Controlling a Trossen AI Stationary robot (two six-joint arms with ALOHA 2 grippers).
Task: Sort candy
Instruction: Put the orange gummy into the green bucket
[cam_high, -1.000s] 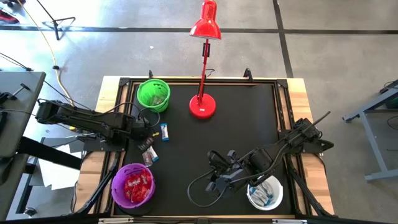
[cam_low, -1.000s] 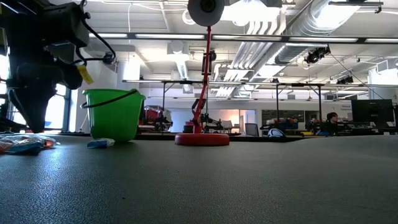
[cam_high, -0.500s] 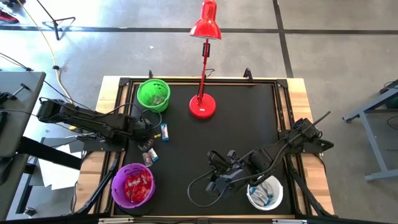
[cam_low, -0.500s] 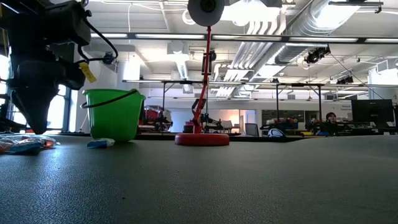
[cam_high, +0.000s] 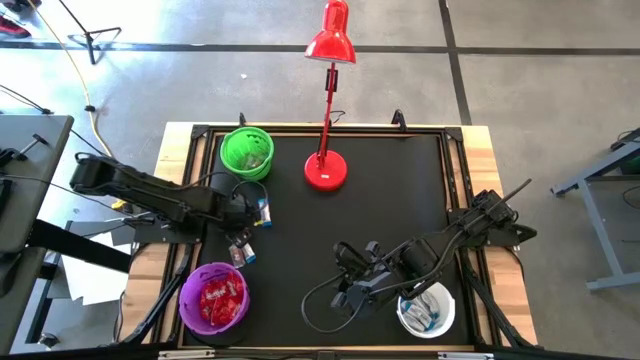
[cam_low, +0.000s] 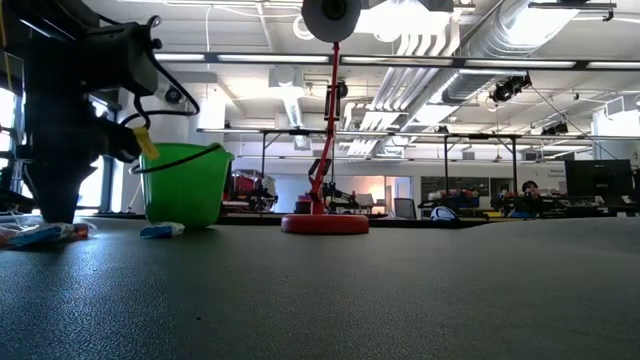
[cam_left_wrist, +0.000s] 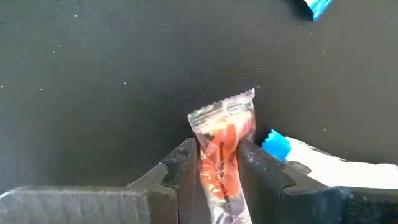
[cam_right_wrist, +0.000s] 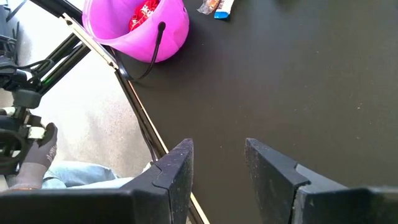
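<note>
Left end effector (cam_left_wrist: 214, 163) clamped on a red candy (cam_left_wrist: 222, 146), the left wrist view shows it. Blue-and-white candy (cam_left_wrist: 323, 160) just beside it. Right end effector (cam_right_wrist: 217, 163) unclenched, empty, near white bowl (cam_high: 427, 311) in high view.

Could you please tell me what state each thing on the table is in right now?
Left gripper: shut on red candy.
Right gripper: open, empty.
Purple bowl: holds red candies.
White bowl: holds blue-and-white candies.
Green bowl: upright; contents unclear.
Blue-and-white candy: loose on table.
Red lamp: upright.
</note>
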